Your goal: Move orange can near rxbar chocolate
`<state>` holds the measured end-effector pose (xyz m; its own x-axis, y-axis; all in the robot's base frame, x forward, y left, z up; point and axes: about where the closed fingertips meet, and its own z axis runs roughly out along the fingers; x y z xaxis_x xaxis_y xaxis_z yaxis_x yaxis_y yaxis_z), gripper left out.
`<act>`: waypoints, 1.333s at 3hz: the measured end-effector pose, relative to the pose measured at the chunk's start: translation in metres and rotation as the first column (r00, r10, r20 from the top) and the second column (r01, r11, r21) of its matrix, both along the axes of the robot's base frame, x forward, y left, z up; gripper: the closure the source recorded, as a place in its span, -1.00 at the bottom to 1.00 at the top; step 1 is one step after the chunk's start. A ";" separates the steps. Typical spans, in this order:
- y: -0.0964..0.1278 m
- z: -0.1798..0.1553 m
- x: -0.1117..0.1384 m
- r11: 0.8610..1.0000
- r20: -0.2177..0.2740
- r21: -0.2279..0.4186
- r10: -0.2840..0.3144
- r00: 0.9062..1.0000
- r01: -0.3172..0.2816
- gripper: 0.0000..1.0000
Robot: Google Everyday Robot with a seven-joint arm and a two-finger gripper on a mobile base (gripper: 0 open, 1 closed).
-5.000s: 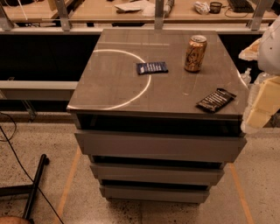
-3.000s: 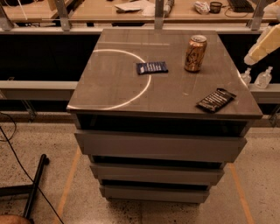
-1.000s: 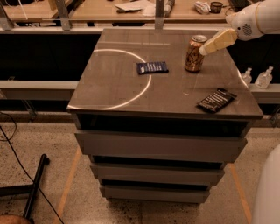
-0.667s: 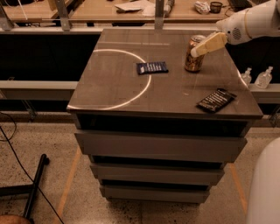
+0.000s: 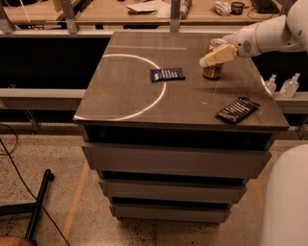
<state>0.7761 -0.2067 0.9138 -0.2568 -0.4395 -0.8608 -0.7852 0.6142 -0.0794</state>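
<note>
The orange can [image 5: 213, 70] stands upright at the back right of the cabinet top [image 5: 120, 101], partly hidden by my gripper. My gripper [image 5: 216, 55] comes in from the right on a white arm and sits right in front of the can's upper half. The rxbar chocolate [image 5: 237, 110], a flat black wrapper with white lettering, lies near the front right edge, well in front of the can.
A dark blue wrapper [image 5: 167, 74] lies at the middle back of the top, left of the can. Two clear bottles [image 5: 290, 86] stand on a ledge to the right. A desk with clutter [image 5: 144, 6] runs behind. A white robot body part [image 5: 286, 202] fills the lower right corner.
My gripper has swung in from the far right and moved left and down, from beside the can to in front of its upper half. The can and both wrappers have not moved.
</note>
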 end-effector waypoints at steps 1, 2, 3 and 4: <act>0.010 -0.005 0.004 0.999 -0.001 0.029 0.023 1.000 -0.023 -0.22; 0.013 -0.002 0.003 0.999 0.010 0.036 0.041 0.999 -0.041 0.23; 0.010 0.014 -0.010 0.996 0.030 0.040 0.077 0.997 -0.078 0.86; 0.003 0.033 -0.032 0.991 0.039 0.057 0.121 0.992 -0.123 1.00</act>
